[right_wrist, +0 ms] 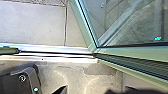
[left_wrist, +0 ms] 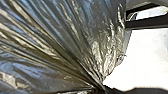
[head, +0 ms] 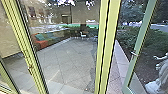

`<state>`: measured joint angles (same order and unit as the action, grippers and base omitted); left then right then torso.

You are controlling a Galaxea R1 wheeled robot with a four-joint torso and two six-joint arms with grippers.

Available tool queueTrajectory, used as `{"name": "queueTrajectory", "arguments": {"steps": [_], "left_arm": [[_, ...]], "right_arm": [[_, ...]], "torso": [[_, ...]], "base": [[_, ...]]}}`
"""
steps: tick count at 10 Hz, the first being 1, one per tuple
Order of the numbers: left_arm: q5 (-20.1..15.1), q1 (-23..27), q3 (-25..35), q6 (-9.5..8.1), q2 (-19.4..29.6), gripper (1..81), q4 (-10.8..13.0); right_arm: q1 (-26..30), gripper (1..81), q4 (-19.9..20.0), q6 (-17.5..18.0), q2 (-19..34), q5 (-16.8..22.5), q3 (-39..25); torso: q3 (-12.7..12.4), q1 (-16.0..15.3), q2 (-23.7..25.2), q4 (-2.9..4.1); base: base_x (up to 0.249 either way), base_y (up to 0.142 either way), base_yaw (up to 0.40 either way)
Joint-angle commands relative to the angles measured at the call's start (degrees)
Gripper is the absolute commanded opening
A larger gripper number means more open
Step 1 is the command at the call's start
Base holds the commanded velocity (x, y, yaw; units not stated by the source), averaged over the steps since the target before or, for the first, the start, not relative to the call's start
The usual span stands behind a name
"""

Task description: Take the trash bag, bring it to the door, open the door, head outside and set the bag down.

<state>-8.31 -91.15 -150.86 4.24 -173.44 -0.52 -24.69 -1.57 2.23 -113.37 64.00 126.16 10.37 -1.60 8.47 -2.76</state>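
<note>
In the left wrist view the trash bag [left_wrist: 72, 37] is dark, shiny and crumpled, its folds drawn together at my left gripper [left_wrist: 101, 87], which is shut on it. The door [head: 131, 65], a glass leaf with a pale green frame, stands swung open on the right of the head view, a handle [head: 134, 53] on its edge. Up close in the right wrist view are the lower corner of a green-framed glass door [right_wrist: 93, 48] and the metal threshold [right_wrist: 57, 57].
Tall yellow-green frame posts [head: 107, 47] stand ahead. Beyond the glass are grey paving [head: 67, 62], an orange seat [head: 40, 44] and a small white chair [head: 82, 35]. Bushes [head: 150, 38] grow at the right, and a pale, unclear shape [head: 158, 80] shows at the right edge.
</note>
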Motion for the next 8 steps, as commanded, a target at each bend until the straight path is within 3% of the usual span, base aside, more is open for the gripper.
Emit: {"name": "queueTrajectory", "arguments": {"steps": [1,3,6,8], "left_arm": [[-4.34,1.54,0.39,0.15,0.1,1.0,0.17],[-4.25,1.62,0.3,0.16,0.1,1.0,0.26],[-4.08,1.89,0.3,0.15,0.1,1.0,-0.09],[-2.94,1.98,0.3,0.15,0.28,1.0,0.0]], "right_arm": [[-9.09,81.1,9.48,-4.16,-0.64,-7.21,-4.35],[-16.99,81.1,9.31,-4.25,-3.45,-11.5,-5.58],[-30.79,81.1,8.35,-4.25,-7.41,-23.28,-9.09],[-37.74,81.1,7.8,-4.33,-11.71,-28.55,-9.18]], "torso": [[0.0,0.0,0.0,0.0],[0.0,0.0,0.02,0.0],[0.0,0.0,0.02,0.0],[-0.02,0.0,0.02,0.0]], "base": [[0.0,0.0,0.0],[0.0,0.0,0.0],[0.0,0.0,0.0],[0.0,0.0,0.0]]}}
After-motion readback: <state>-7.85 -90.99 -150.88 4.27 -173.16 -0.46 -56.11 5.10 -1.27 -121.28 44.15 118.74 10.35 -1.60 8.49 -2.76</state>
